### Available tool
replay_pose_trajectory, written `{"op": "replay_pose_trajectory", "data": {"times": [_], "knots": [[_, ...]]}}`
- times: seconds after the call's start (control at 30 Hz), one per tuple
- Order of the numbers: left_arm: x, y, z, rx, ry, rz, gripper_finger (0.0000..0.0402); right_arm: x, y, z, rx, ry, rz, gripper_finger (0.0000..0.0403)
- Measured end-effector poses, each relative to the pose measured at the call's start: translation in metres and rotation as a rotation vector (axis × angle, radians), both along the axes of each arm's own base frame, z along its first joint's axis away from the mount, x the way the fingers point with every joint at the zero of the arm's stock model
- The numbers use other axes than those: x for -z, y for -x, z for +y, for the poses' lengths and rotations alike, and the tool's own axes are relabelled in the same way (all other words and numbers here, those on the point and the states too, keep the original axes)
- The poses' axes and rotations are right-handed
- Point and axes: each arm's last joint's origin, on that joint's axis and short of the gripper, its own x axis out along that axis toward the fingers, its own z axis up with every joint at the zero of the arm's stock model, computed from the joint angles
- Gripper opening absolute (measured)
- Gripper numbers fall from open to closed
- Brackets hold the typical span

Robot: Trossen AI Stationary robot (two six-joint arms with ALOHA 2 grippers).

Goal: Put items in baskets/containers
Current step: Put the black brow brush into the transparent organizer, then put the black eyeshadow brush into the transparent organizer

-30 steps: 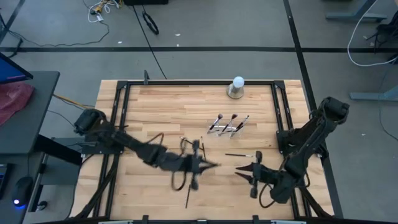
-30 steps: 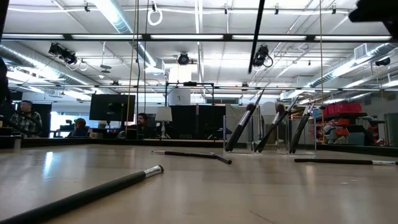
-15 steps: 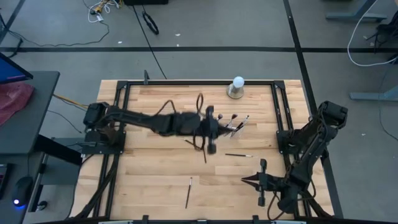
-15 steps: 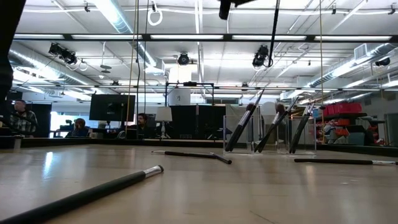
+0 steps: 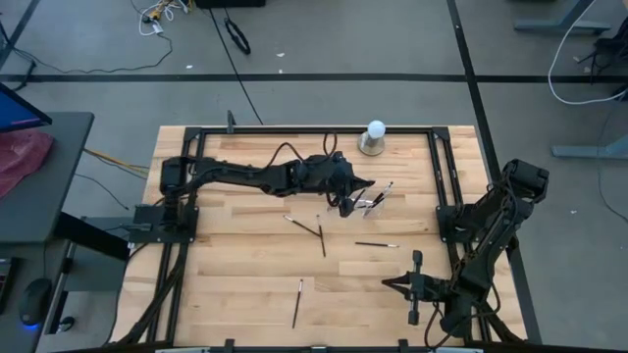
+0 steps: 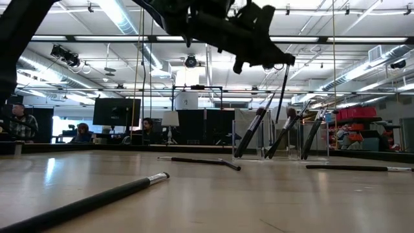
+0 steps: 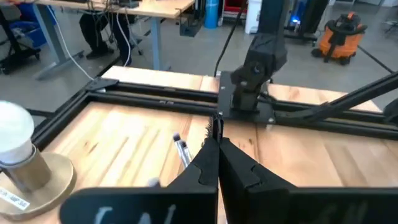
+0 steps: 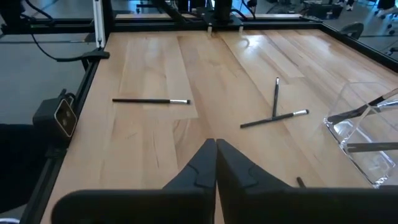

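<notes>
brush [image 6: 283, 87] under left gripper [image 6: 262, 61], low view only

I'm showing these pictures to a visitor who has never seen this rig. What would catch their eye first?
Most striking is the left arm stretched across the table, its claw shut on a thin dark brush hanging just above the clear holder at the far middle, where a few brushes already lean. Next come the loose brushes scattered over the wooden table. The right claw waits shut at the near right.

no text or labels are legible.
</notes>
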Motion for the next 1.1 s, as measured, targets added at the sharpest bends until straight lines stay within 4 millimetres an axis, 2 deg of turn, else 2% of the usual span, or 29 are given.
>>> {"op": "replay_pose_trajectory", "data": {"times": [0.2,0.67,0.77,0.9,0.97,1.1], "knots": [[0.024,-0.007,0.001,-0.01,0.005,0.052,0.0007,0.0,0.0,0.0,0.0,-0.003,-0.002,0.0011],[0.052,-0.01,0.009,-0.055,0.087,0.15,0.0014,0.0,0.0,0.0,0.0,-0.005,-0.003,0.0006],[0.053,-0.01,0.01,-0.056,0.087,0.154,0.004,0.0,0.0,0.0,0.0,-0.005,-0.003,0.0006],[0.053,-0.009,0.013,-0.062,0.088,0.155,0.01,0.0,0.0,0.0,0.0,-0.005,-0.002,0.0006],[0.047,-0.007,0.016,-0.069,0.087,0.154,0.013,0.0,0.0,0.0,0.0,-0.005,-0.002,0.0006],[0.022,0.004,0.018,-0.069,0.087,0.149,0.0178,0.0,0.0,0.0,-0.001,-0.006,-0.003,0.0006]]}}
